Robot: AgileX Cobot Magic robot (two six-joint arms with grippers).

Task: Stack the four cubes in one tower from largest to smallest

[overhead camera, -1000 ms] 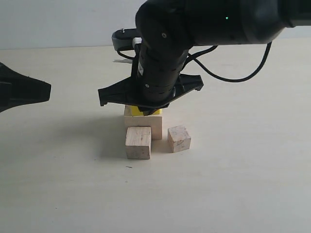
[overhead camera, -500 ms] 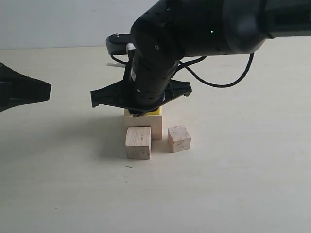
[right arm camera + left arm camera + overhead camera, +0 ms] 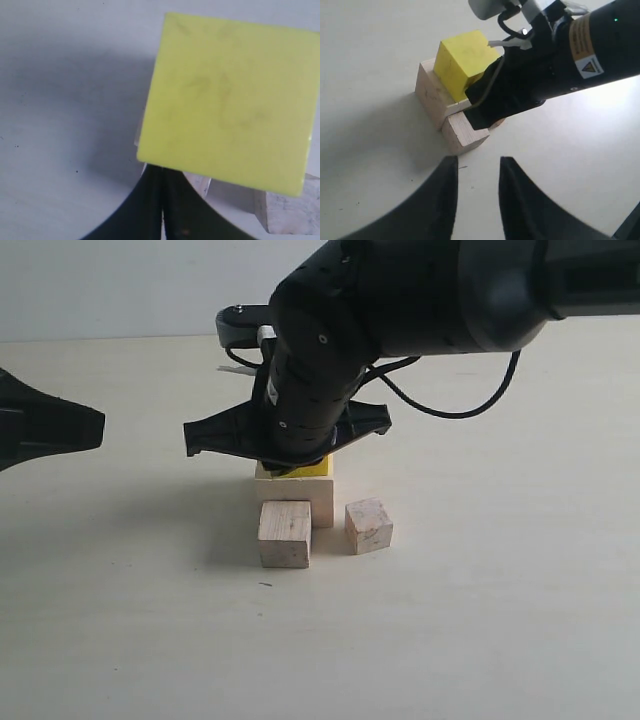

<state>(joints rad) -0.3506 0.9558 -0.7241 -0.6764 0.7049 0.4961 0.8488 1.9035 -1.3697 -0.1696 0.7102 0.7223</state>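
The bright yellow cube (image 3: 312,468) (image 3: 462,60) (image 3: 227,100) rests on the large pale wooden cube (image 3: 300,498) (image 3: 431,92). Just in front of them on the table stand the medium pale cube (image 3: 285,533) (image 3: 465,132) and, to its right, the small pale cube (image 3: 368,525). My right gripper (image 3: 283,468) (image 3: 161,172) is shut with nothing between its fingers, pressed close to one side of the yellow cube; the cube's edge hides the fingertips. My left gripper (image 3: 95,427) (image 3: 477,162) hovers open and empty at the far left, apart from the cubes.
The bulky black right arm (image 3: 330,370) (image 3: 560,65) hangs over the stack and hides most of the yellow cube from the front. A black cable (image 3: 480,400) loops behind it. The pale table (image 3: 500,620) stretches around the cubes.
The right arm has shifted a little to the left and slightly lower beside the yellow cube. The cubes and the left gripper have not visibly moved.
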